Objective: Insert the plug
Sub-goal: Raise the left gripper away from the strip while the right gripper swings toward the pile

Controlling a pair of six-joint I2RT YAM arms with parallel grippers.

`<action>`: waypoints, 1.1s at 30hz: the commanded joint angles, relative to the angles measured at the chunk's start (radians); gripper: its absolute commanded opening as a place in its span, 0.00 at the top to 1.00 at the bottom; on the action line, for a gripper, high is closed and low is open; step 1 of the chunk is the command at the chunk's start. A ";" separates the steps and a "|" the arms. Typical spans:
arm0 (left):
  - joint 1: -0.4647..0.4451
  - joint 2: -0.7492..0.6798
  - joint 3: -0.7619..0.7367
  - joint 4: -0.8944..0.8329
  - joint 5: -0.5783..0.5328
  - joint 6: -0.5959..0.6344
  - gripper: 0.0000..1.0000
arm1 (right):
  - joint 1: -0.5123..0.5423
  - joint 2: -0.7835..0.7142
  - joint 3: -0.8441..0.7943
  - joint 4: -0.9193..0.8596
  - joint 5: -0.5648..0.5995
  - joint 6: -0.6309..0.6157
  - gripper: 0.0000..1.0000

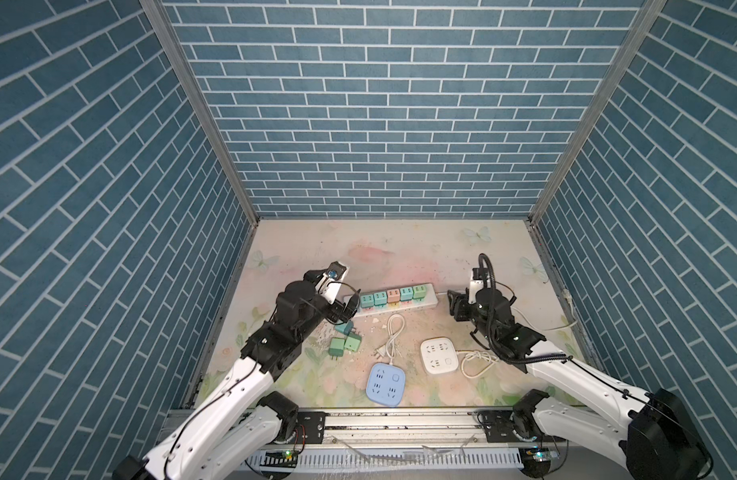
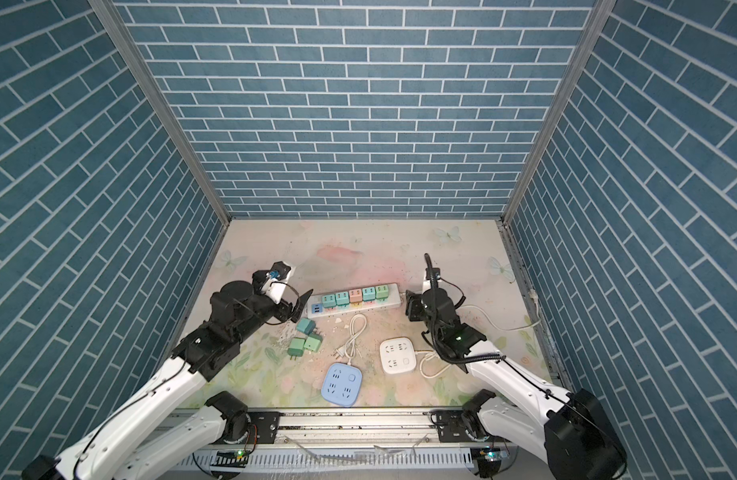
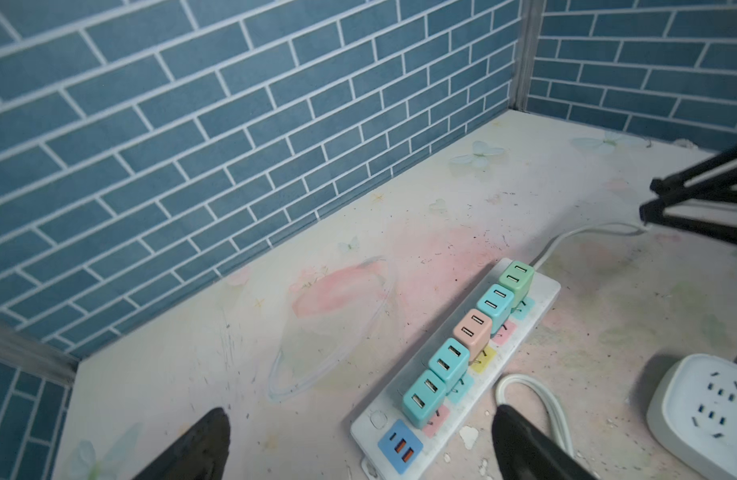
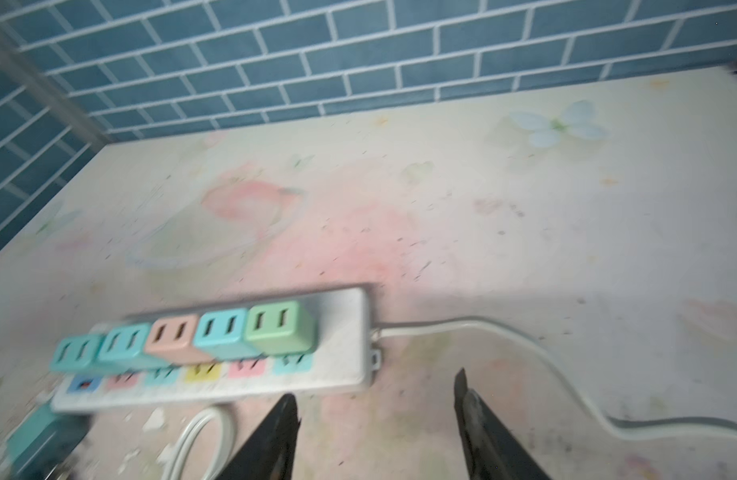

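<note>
A white power strip [image 1: 427, 294] [image 2: 394, 298] lies across the middle of the table, with several coloured plugs standing in a row in its sockets. The teal end plug [image 3: 423, 399] [image 1: 366, 300] sits nearest my left gripper [image 1: 345, 311] [image 3: 360, 413]. That gripper hovers open at the strip's USB end, holding nothing. Three loose plugs lie just in front of it: a teal plug [image 1: 342, 328] and two green plugs [image 1: 337, 347] [image 1: 352, 343]. My right gripper [image 1: 453, 305] [image 4: 375, 388] stands open and empty just off the strip's cable end [image 4: 350, 332].
A blue square socket [image 1: 385, 382] and a white square socket [image 1: 439, 356] lie nearer the front. A loose white cable [image 1: 394, 336] lies between them and the strip. The strip's cord [image 4: 525, 336] runs off to the right. Blue brick walls enclose three sides.
</note>
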State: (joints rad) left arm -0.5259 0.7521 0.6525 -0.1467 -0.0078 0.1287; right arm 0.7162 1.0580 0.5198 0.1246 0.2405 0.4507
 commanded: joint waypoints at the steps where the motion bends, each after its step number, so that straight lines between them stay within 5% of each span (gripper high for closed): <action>1: 0.004 -0.073 -0.086 -0.039 0.012 -0.218 0.00 | 0.104 0.053 0.042 -0.047 -0.032 0.093 0.40; 5: 0.004 -0.104 -0.208 0.018 0.050 -0.295 0.00 | 0.205 0.111 0.076 -0.069 -0.006 0.172 0.44; 13: 0.004 -0.085 -0.315 0.080 -0.065 -0.395 0.01 | 0.379 0.250 0.181 -0.168 0.057 0.270 0.48; 20: 0.004 -0.201 -0.223 -0.307 -0.383 -0.533 0.00 | 0.425 0.428 0.279 -0.238 -0.019 0.340 0.48; 33: 0.003 -0.283 -0.268 -0.318 -0.300 -0.537 0.01 | 0.536 0.547 0.348 -0.255 -0.023 0.387 0.30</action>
State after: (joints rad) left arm -0.5232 0.4797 0.3969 -0.4339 -0.3134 -0.3950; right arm 1.2369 1.5848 0.8417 -0.0841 0.1913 0.7887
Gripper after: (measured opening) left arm 0.995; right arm 0.695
